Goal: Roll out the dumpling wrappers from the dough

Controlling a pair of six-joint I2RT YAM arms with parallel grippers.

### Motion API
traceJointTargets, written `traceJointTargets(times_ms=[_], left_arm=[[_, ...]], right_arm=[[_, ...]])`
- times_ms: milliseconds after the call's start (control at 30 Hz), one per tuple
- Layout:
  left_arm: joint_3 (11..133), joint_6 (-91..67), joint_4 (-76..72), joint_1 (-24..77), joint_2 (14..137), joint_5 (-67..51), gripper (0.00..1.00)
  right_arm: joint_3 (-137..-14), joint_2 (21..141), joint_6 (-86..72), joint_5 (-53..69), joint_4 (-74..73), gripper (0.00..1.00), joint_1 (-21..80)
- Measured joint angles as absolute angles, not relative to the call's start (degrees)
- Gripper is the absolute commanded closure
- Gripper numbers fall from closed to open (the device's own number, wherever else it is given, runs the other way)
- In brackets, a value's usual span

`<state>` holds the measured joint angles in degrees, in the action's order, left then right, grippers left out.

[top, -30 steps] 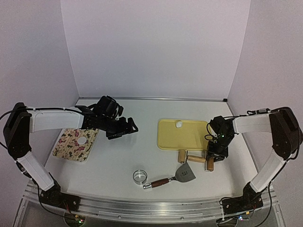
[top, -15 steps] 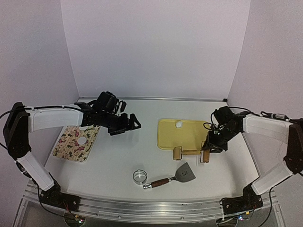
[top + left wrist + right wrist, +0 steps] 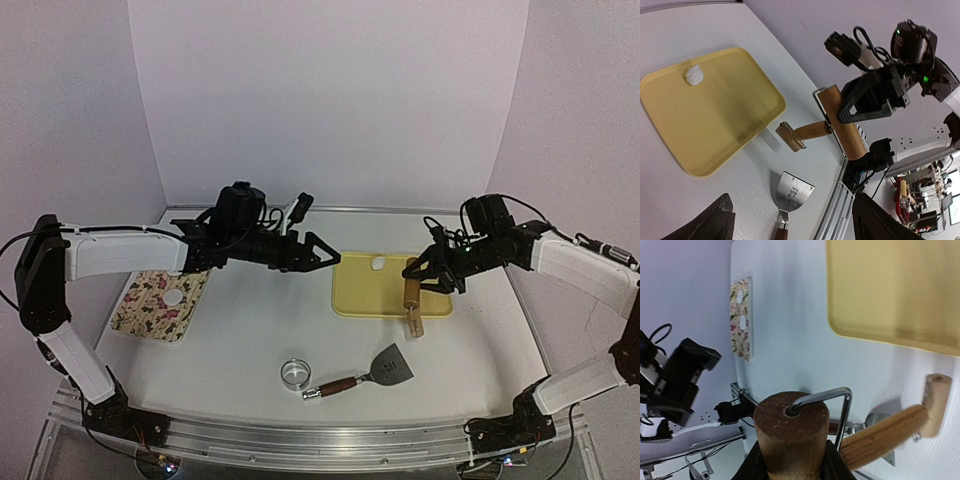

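My right gripper (image 3: 428, 275) is shut on the barrel of a small wooden rolling pin (image 3: 412, 292) and holds it in the air over the right edge of the yellow board (image 3: 360, 290). In the right wrist view the barrel's end (image 3: 791, 426) fills the space between my jaws, and the handle (image 3: 887, 431) sticks out to the right. A small white dough lump (image 3: 378, 264) sits on the board's far edge. Two white dumpling wrappers lie on the floral mat (image 3: 150, 315). My left gripper (image 3: 315, 245) hangs open and empty in mid-air left of the board, facing the pin (image 3: 842, 122).
A shiny metal ring cutter (image 3: 295, 373) and a metal scraper (image 3: 388, 367) with a wooden handle lie near the table's front edge. The scraper (image 3: 791, 192) lies below the left gripper's line of sight. White walls close in the back and both sides.
My right gripper has lifted the rolling pin off the table beside the scraper and carried it up to the board's right edge. The left arm has swung right, away from the floral mat.
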<state>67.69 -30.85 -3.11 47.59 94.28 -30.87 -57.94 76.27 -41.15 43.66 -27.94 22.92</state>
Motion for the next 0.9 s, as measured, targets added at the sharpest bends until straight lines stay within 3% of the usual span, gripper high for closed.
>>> traceJointTargets(times_ms=[467,900], left_arm=[[65.6,-17.6,-32.2,55.4,100.4,-29.9,0.07],[71.8,-8.8,-44.7,57.9,109.0,-26.9,0.03]], right_arm=[[-72.0,75.7,-49.8,58.0,-23.6,1.00,22.9],[-76.4,75.1,-57.8,61.2,-18.8,1.00,22.9]])
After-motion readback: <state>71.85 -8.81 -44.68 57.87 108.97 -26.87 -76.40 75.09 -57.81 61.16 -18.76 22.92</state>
